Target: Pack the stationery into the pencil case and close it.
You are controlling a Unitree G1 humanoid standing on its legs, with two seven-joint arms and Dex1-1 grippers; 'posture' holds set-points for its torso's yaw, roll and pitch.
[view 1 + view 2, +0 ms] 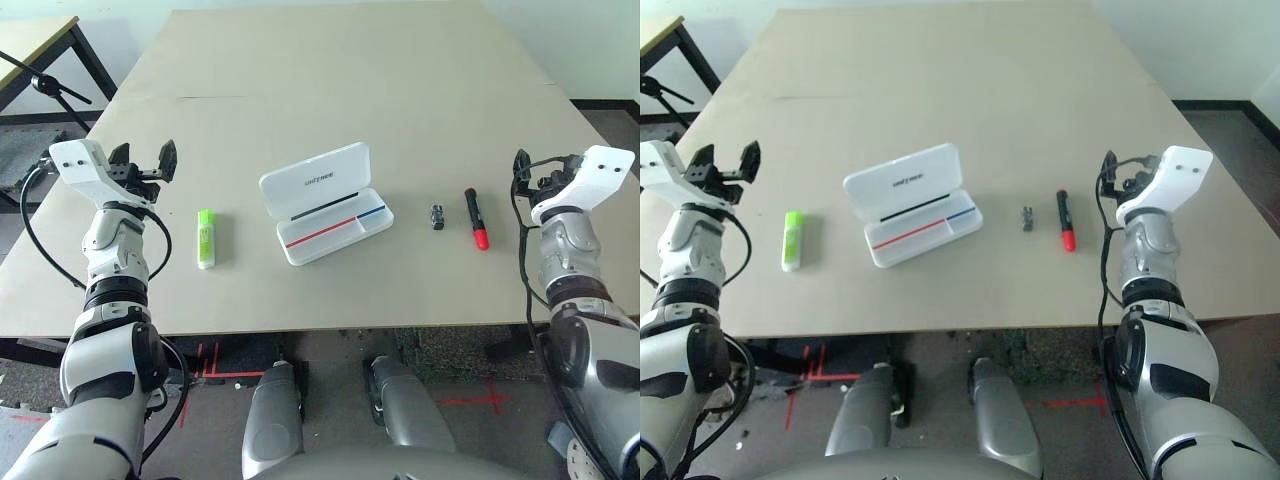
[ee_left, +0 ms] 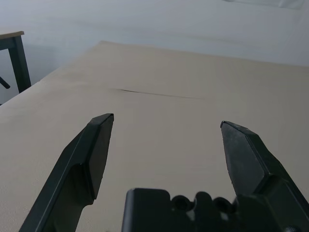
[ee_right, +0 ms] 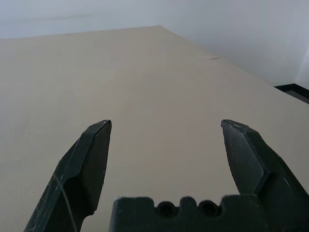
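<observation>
- Head view: open pencil case (image 1: 326,205) sits mid-surface; glue stick (image 1: 206,238) to its left, clip (image 1: 437,216) and marker (image 1: 476,218) to its right. Nothing packed; a first pick-up likely comes next.
- Left wrist: left gripper (image 2: 166,126) jaws wide, empty.
- Right wrist: right gripper (image 3: 165,126) jaws wide, empty.

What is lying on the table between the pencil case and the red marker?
Only the small black-and-silver clip. It sits between the open pencil case and the marker, close beside the marker, touching neither. The left eye view shows this.
</observation>
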